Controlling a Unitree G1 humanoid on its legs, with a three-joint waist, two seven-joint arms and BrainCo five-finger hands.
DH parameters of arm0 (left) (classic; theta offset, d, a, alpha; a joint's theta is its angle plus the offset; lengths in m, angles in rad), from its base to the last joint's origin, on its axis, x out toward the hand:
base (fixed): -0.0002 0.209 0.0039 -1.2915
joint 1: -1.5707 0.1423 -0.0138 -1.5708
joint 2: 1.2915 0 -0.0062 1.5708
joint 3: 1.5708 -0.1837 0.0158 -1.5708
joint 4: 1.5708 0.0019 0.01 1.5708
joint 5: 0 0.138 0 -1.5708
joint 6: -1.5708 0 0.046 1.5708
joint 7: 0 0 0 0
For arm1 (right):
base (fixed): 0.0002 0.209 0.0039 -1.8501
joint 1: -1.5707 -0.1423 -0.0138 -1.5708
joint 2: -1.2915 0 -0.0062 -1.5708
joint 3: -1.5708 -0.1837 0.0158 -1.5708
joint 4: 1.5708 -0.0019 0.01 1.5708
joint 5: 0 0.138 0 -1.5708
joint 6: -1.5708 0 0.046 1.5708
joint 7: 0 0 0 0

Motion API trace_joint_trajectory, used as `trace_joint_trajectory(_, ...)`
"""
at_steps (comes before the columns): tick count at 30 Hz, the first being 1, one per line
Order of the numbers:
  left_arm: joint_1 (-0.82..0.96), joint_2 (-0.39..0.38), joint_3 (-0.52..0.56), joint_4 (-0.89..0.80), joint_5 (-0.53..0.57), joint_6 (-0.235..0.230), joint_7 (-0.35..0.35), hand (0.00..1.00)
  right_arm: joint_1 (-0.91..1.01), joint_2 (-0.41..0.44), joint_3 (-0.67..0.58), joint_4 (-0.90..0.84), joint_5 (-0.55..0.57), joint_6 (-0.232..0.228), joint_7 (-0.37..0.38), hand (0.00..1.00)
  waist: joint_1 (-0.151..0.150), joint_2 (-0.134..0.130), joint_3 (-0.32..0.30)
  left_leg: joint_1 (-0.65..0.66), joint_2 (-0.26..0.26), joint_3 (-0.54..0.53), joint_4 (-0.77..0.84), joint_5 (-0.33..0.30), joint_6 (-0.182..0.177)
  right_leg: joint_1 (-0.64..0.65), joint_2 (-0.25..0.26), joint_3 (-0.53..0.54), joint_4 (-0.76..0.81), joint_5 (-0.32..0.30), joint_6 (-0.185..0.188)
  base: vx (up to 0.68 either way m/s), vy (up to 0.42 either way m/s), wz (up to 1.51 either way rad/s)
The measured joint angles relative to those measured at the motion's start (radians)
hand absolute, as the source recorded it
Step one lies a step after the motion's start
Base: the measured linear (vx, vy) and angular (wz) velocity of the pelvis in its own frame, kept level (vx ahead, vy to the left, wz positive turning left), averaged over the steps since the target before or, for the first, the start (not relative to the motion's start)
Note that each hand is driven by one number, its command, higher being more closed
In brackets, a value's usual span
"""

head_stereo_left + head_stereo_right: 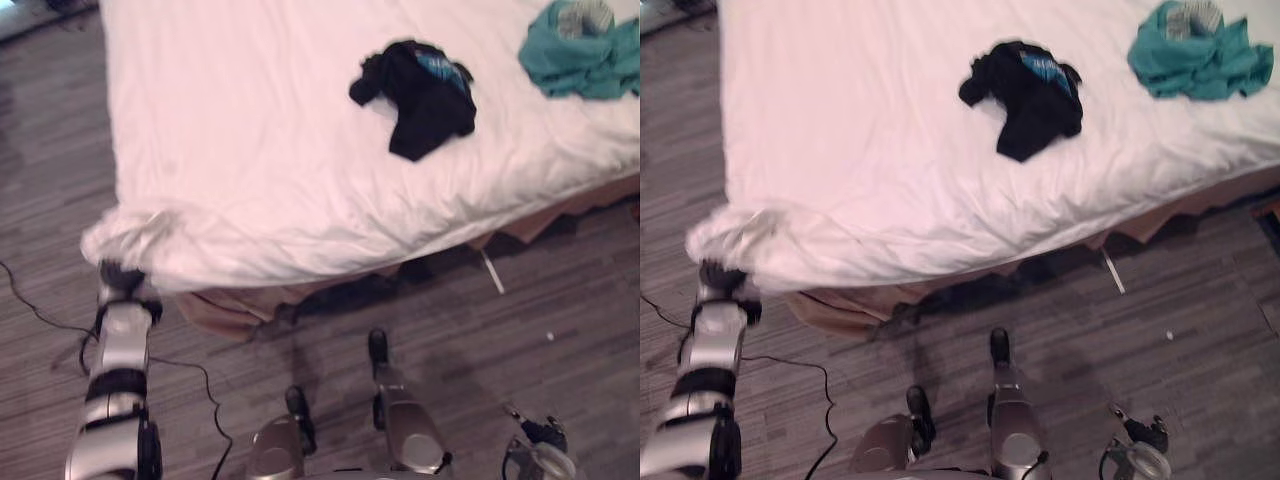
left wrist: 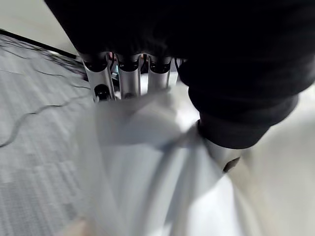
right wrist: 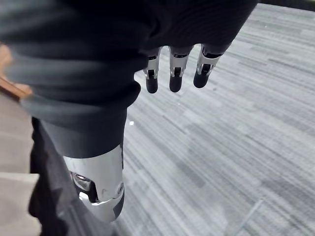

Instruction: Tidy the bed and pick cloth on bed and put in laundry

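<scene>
From the head we look down on the bed's white duvet [image 1: 300, 150], with two garments lying on it well apart. A black garment [image 1: 420, 95] with a blue patch is crumpled near the middle. A teal garment [image 1: 1200, 50] sits toward the far right corner. The left eye view cuts the teal one off at the edge, while the right eye view takes in nearly all of it. Something pale grey [image 1: 1188, 17] rests on top of it, and we cannot make out what it is.

The left hand [image 1: 122, 283] is at the duvet's near left corner, where the cloth is bunched and hangs over the brown bed base [image 1: 230, 305]. From the head views the hand is small and we cannot read its grip. The left wrist view gives it to us. The fingers [image 2: 101, 78] run down into a gathered ridge of white cloth, their tips buried. The thumb [image 2: 221, 155] presses in from the other side, so the corner is pinched between them.

The right wrist view shows the right hand [image 3: 174, 64] over the grey plank floor [image 3: 236, 147], fingers loose and apart, holding nothing.
</scene>
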Motion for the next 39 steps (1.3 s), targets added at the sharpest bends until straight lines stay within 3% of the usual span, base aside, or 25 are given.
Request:
trace_joint_trajectory(1,0.067,-0.035,0.037,-0.007,-0.021,0.003,0.001,0.0,0.009,-0.004,-0.015,-0.059,-0.001,0.003,-0.007,0.0,0.008,0.005,-0.024,0.016,-0.001,-0.001,-0.008,0.0,0.0,0.013,-0.001,-0.002,-0.001,-0.004,0.0,0.01,0.048,0.06)
trace_joint_trajectory(2,0.146,-0.075,0.089,-0.005,-0.049,0.006,0.003,0.0,0.009,-0.01,-0.025,-0.154,-0.001,0.009,-0.024,1.0,0.008,0.009,-0.048,0.031,-0.006,-0.006,-0.019,0.0,0.0,0.027,-0.004,-0.011,-0.001,-0.009,0.004,0.01,0.048,0.06)
trace_joint_trajectory(5,0.277,-0.16,0.181,0.0,-0.137,0.006,0.025,0.0,-0.003,-0.036,-0.032,-0.337,-0.026,0.004,-0.058,1.0,0.019,0.007,-0.088,0.051,-0.017,-0.01,-0.034,0.002,-0.001,0.042,-0.015,-0.018,-0.001,-0.019,0.017,-0.02,0.054,0.09)
trace_joint_trajectory(8,0.348,-0.212,0.193,0.021,-0.184,0.003,0.039,0.0,-0.044,-0.064,-0.019,-0.432,-0.051,-0.004,-0.073,1.0,0.044,0.001,-0.095,0.08,-0.02,-0.014,-0.039,0.002,-0.001,0.072,-0.018,-0.021,-0.002,-0.021,0.019,-0.02,0.042,0.02)
trace_joint_trajectory(12,0.406,-0.296,0.181,0.103,-0.225,-0.014,0.034,0.0,-0.17,-0.17,0.158,-0.535,-0.12,-0.014,-0.084,1.0,0.055,-0.018,-0.105,0.073,-0.034,-0.04,-0.041,0.008,0.001,0.072,-0.035,-0.038,-0.002,-0.021,0.02,-0.05,0.03,0.12)
trace_joint_trajectory(17,0.403,-0.338,0.09,0.141,-0.232,-0.019,0.013,0.0,-0.397,-0.255,0.379,-0.548,-0.159,-0.042,-0.081,1.0,0.063,-0.042,-0.096,0.021,-0.043,-0.098,-0.038,0.032,0.002,0.052,-0.051,-0.087,-0.002,-0.018,0.017,-0.05,0.001,0.33)
trace_joint_trajectory(20,0.38,-0.337,0.068,0.141,-0.234,-0.02,0.014,0.0,-0.572,-0.265,0.5,-0.545,-0.158,-0.048,-0.08,1.0,0.076,-0.056,-0.03,-0.043,-0.044,-0.139,-0.013,0.043,0.0,0.022,-0.059,-0.123,0.001,-0.009,0.009,-0.07,-0.019,0.45)
trace_joint_trajectory(24,0.292,-0.325,0.024,0.135,-0.254,-0.039,0.018,0.0,-0.805,-0.321,0.626,-0.461,-0.156,-0.052,-0.08,1.0,0.118,-0.044,0.077,-0.164,-0.044,-0.189,0.049,0.056,-0.004,-0.067,-0.068,-0.162,0.035,0.001,-0.001,-0.08,-0.01,0.37)
trace_joint_trajectory(26,0.251,-0.319,0.0,0.134,-0.255,-0.043,0.02,0.0,-0.895,-0.325,0.665,-0.38,-0.145,-0.053,-0.08,1.0,0.124,-0.034,0.119,-0.216,-0.044,-0.22,0.063,0.066,-0.005,-0.095,-0.069,-0.192,0.042,0.008,-0.005,-0.06,-0.009,0.46)
trace_joint_trajectory(30,0.149,-0.307,-0.104,0.149,-0.263,-0.049,0.023,0.0,-0.999,-0.296,0.71,-0.148,-0.097,-0.052,-0.082,1.0,0.177,-0.001,0.142,-0.351,-0.044,-0.261,0.108,0.071,-0.005,-0.188,-0.067,-0.218,0.043,0.023,0.003,-0.03,0.02,0.28)
trace_joint_trajectory(33,0.086,-0.302,-0.169,0.176,-0.274,-0.056,0.039,0.0,-1.046,-0.234,0.686,-0.11,-0.078,-0.096,-0.118,1.0,0.172,0.01,0.153,-0.386,-0.044,-0.272,0.12,0.072,-0.005,-0.218,-0.073,-0.224,0.043,0.039,0.024,-0.02,0.062,0.08)
trace_joint_trajectory(39,-0.023,-0.303,-0.217,0.195,-0.292,-0.069,0.044,0.0,-1.054,-0.173,0.711,-0.107,-0.058,-0.119,-0.13,1.0,0.17,0.013,0.155,-0.387,-0.046,-0.271,0.123,0.069,-0.001,-0.219,-0.075,-0.214,0.045,0.035,0.021,-0.04,0.054,-0.04)
